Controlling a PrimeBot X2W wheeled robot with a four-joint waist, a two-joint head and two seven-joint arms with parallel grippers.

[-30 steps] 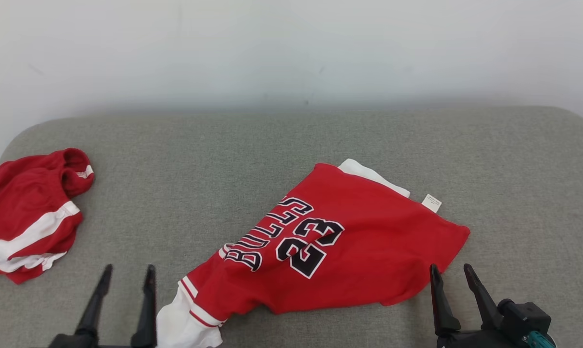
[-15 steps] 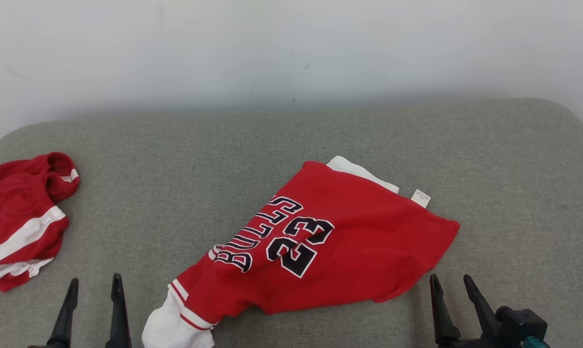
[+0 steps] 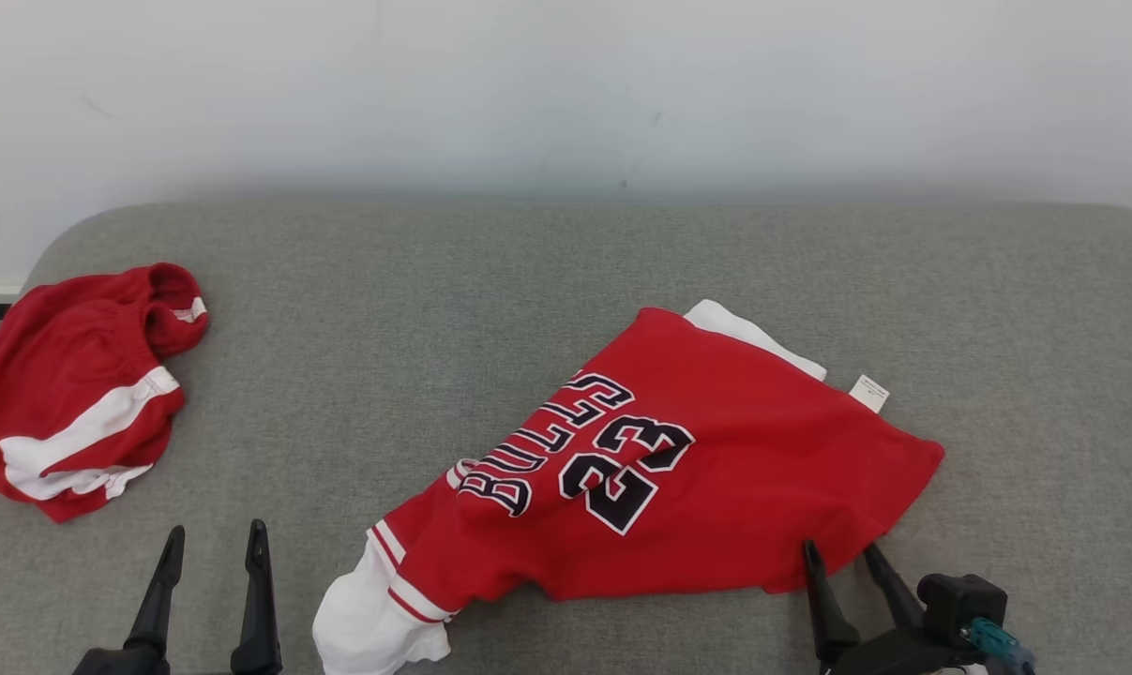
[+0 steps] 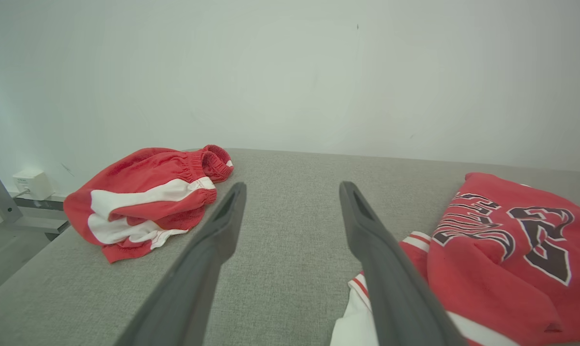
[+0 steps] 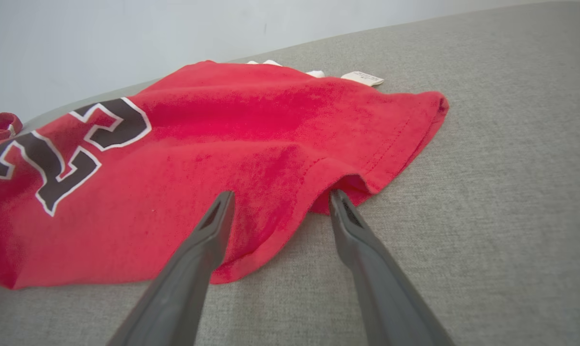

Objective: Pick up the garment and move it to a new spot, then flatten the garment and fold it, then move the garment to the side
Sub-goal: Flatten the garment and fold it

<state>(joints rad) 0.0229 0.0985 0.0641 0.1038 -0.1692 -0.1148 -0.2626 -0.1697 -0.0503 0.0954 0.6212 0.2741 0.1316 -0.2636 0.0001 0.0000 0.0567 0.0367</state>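
Now the red Bulls jersey lies with its hem right at the tips of the right gripper, stretching away to their left, farther from the left gripper; both spread wide, holding nothing.

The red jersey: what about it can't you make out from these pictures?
The tag on the jersey: print too small to read in the head and right wrist views.
The white sleeve: end cut off by the head view's bottom edge.
The number: cut by the right wrist view's left edge.
The underside: hidden against the grey surface.
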